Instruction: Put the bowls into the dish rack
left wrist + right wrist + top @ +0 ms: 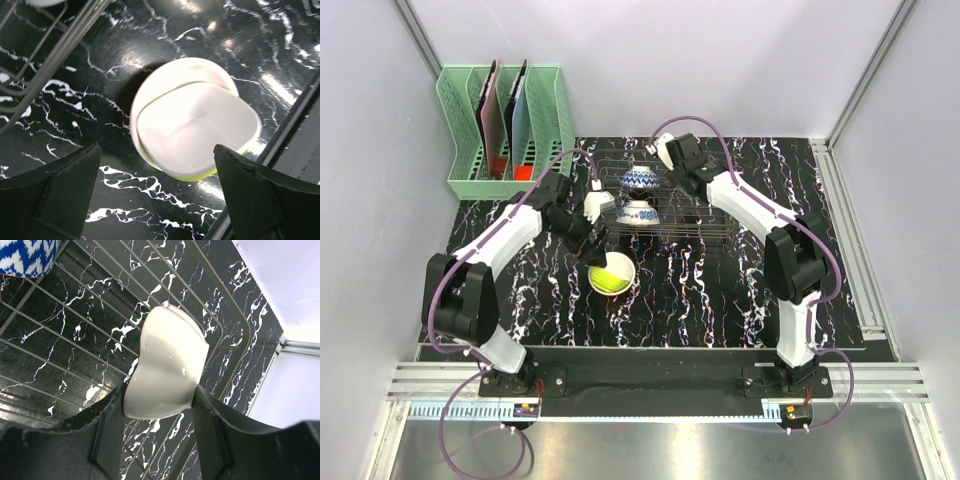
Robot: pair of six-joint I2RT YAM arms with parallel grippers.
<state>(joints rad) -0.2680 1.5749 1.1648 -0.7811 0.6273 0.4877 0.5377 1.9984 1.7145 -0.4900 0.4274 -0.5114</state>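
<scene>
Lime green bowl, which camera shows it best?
Top external: the lime green bowl sits whole, in true colour, on the table before the dish rack. Left wrist shows it closer but washed white by glare. Right wrist misses it.

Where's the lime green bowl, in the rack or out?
Out. The lime green bowl sits on the table in front of the dish rack, below the open left gripper.

In the centre rack (715, 232), a rear bowl (640, 181) sits behind a front bowl (637, 212); a third bowl (612, 273) lies on the table (720, 300) below, a holder (555, 110) upper left.
</scene>
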